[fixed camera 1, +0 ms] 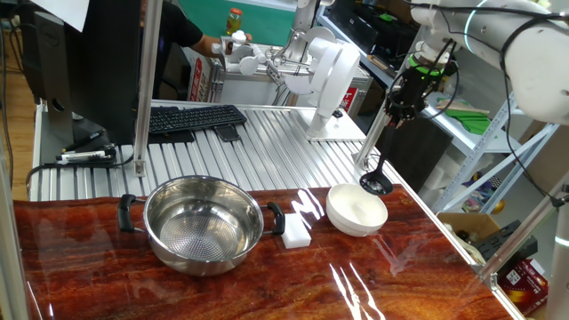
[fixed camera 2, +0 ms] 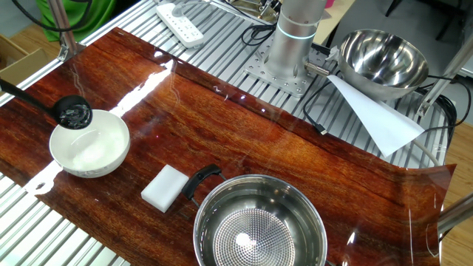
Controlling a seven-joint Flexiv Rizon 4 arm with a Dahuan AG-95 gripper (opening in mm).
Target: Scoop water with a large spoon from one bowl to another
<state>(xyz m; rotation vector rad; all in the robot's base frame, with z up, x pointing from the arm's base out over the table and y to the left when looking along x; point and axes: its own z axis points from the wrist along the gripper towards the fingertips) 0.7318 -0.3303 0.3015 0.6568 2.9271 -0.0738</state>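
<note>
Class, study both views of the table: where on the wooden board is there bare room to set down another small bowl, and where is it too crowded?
Free: the wide stretch of wooden board between the white bowl and the arm's base plate, and the near strip in front of the steel pot. Crowded: the row where pot, white block and bowl sit close together, with the ladle over the bowl's rim.

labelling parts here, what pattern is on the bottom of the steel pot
A fine dotted grid on the steel pot bottom, clearest in the other fixed view looking down into it.
</note>
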